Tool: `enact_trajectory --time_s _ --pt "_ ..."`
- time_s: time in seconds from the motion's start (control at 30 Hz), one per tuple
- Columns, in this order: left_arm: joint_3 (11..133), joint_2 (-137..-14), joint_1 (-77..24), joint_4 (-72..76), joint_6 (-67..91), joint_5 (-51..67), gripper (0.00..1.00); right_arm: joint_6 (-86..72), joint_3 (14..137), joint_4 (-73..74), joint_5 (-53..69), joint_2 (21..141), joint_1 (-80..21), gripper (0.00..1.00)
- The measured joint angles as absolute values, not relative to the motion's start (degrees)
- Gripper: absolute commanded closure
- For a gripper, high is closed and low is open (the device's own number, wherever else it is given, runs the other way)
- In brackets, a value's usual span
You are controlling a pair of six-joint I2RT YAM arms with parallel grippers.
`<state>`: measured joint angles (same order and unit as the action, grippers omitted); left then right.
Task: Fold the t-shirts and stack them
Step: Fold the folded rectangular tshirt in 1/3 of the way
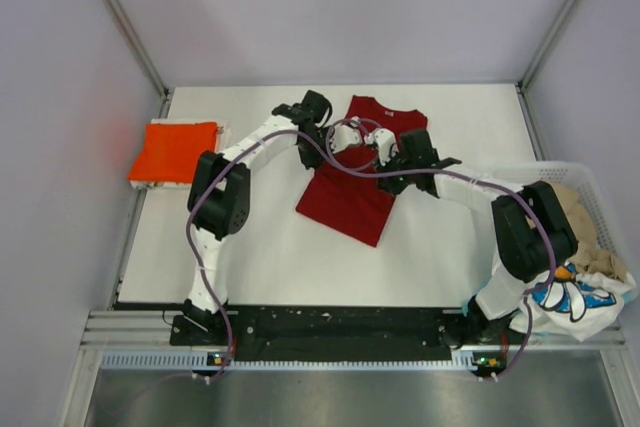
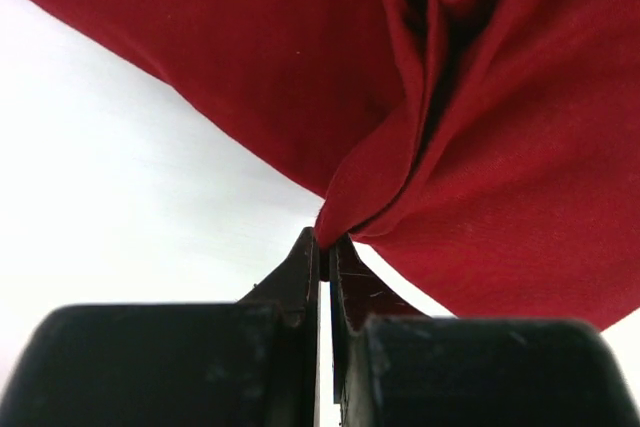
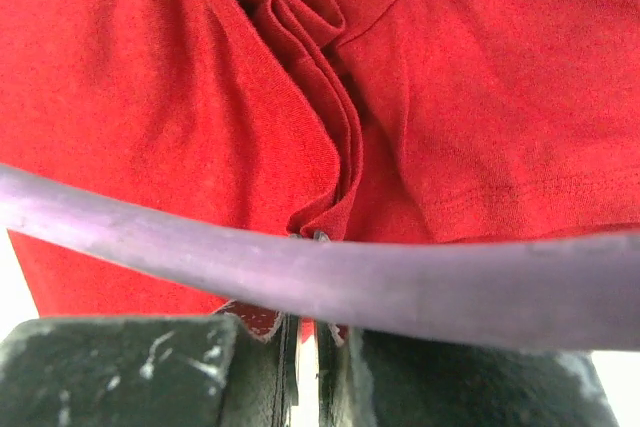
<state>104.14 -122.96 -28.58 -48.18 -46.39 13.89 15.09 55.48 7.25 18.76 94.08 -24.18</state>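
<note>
Two grips on the dark red t-shirt (image 1: 350,192) mid table (image 1: 300,257); left gripper (image 2: 322,247) pinches its left edge, right gripper (image 3: 306,319) clamps a bunched fold; orange-red t-shirt (image 1: 175,150) lies folded far left.

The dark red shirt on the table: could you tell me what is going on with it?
The robot is working on the dark red t-shirt on the table. The left pincer and the right pincer are each shut on a bunched fold of it. An orange-red shirt lies folded at the left; a beige shirt and a white printed shirt wait at the basket.
</note>
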Motion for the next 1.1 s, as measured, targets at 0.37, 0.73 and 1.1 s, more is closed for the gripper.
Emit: enact_trajectory --time_s 0.37,0.73,1.1 --pt "105.43 -124.97 -28.84 -45.30 -44.42 12.25 0.86 10.76 58.74 8.75 16.32 96.53 -22.31 1.00" --pt "109.93 -128.05 -28.62 -38.89 -39.99 3.46 0.41 4.32 63.90 9.67 6.13 100.82 -17.12 0.68" --pt "97.91 -112.18 -27.86 -42.57 -50.30 15.25 0.47 14.96 48.38 7.94 9.96 77.17 -26.04 0.48"
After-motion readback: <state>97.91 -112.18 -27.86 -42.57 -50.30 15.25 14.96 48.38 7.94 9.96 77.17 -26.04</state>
